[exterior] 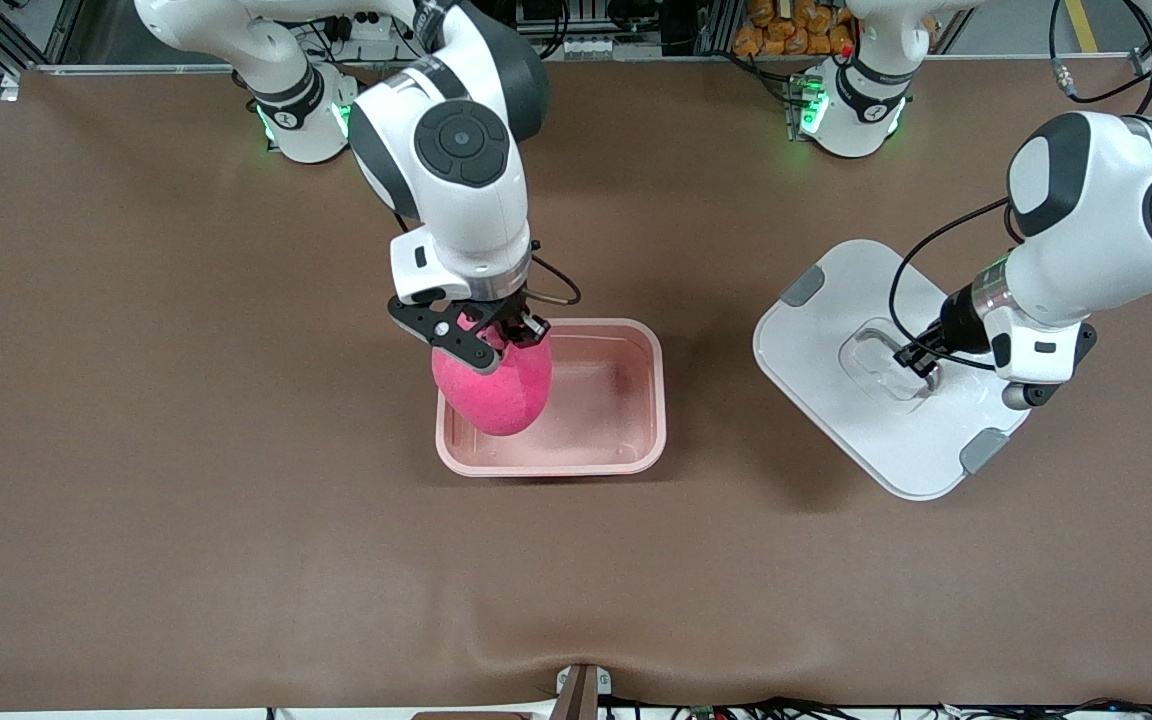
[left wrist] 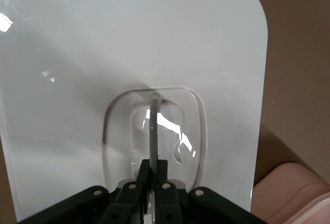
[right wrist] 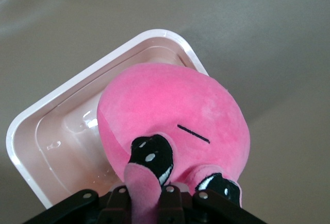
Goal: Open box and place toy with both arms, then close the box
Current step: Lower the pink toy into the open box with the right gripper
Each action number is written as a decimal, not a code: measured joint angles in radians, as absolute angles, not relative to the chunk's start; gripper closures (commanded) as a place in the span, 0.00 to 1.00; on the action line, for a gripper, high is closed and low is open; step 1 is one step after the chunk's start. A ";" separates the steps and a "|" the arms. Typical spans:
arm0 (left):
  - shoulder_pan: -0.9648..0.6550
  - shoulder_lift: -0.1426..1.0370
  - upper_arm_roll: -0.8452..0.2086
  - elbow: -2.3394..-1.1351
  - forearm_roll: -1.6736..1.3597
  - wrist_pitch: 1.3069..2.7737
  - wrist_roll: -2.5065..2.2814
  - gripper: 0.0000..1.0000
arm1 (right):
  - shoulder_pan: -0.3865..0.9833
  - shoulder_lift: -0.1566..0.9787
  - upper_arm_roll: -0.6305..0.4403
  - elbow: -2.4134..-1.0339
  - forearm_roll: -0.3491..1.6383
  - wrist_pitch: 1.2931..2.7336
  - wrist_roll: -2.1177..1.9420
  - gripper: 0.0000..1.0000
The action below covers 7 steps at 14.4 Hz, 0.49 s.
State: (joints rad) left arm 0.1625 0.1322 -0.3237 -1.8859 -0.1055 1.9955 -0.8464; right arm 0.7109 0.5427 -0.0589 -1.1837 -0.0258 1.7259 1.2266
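The pink box (exterior: 658, 395) stands uncovered mid-table. My right gripper (exterior: 486, 330) is shut on an ear-like flap of the hot-pink toy (exterior: 496, 385), which hangs over the box's end toward the right arm. In the right wrist view the toy (right wrist: 170, 105) covers part of the box (right wrist: 62, 131), and the right gripper (right wrist: 149, 193) pinches the flap beside a dark eye. The white lid (exterior: 836, 340) is at the left arm's end of the table. My left gripper (exterior: 921, 365) is shut on its recessed handle. The left wrist view shows the left gripper (left wrist: 153, 170) clamping the handle's thin rib (left wrist: 153, 126) on the lid (left wrist: 77, 80).
Brown cloth (exterior: 186, 400) covers the table, with a crease near the front edge by a small clamp (exterior: 576, 690). The lid carries grey clips (exterior: 802, 287) (exterior: 982, 450). A corner of the box (left wrist: 294, 193) shows beside the lid in the left wrist view.
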 measured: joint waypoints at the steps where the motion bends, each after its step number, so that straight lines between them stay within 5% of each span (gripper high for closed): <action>1: 0.163 0.133 -0.323 -1.886 -0.105 1.996 -0.844 1.00 | 0.709 0.548 -0.059 -1.182 -0.026 1.735 1.227 1.00; 7: 0.163 0.133 -0.322 -1.886 -0.105 1.992 -0.831 1.00 | 0.707 0.602 -0.058 -1.178 -0.026 1.773 1.227 1.00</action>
State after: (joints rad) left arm 0.1629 0.1331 -0.3223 -1.8858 -0.1055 1.9916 -0.8309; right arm 0.7074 0.6018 -0.0577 -1.1784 -0.0258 1.7730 1.2267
